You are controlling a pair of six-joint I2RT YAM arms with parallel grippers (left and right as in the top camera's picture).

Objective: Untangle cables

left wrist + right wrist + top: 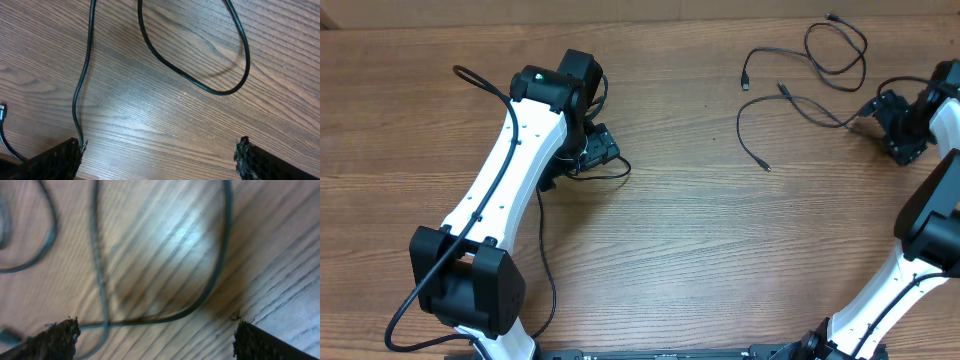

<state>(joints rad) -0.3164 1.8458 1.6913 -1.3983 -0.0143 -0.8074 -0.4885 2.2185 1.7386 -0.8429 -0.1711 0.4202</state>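
Thin black cables (798, 100) lie loosely looped on the wooden table at the upper right, with small plugs at their ends. My right gripper (897, 126) is at their right end. In the blurred right wrist view it (159, 341) stands open, and crossing cable strands (150, 319) lie on the wood between and ahead of its fingers (52, 340). Another cable (612, 172) loops beside my left gripper (597, 150). In the left wrist view this gripper (159, 161) is open; one strand (80, 85) runs down to the left fingertip (60, 160), and a loop (220, 91) lies ahead.
The table (700, 250) is brown wood grain. A small plug (3, 111) shows at the left edge of the left wrist view. The left arm (510, 170) stretches diagonally across the left side, and the right arm (920, 230) stands along the right edge.
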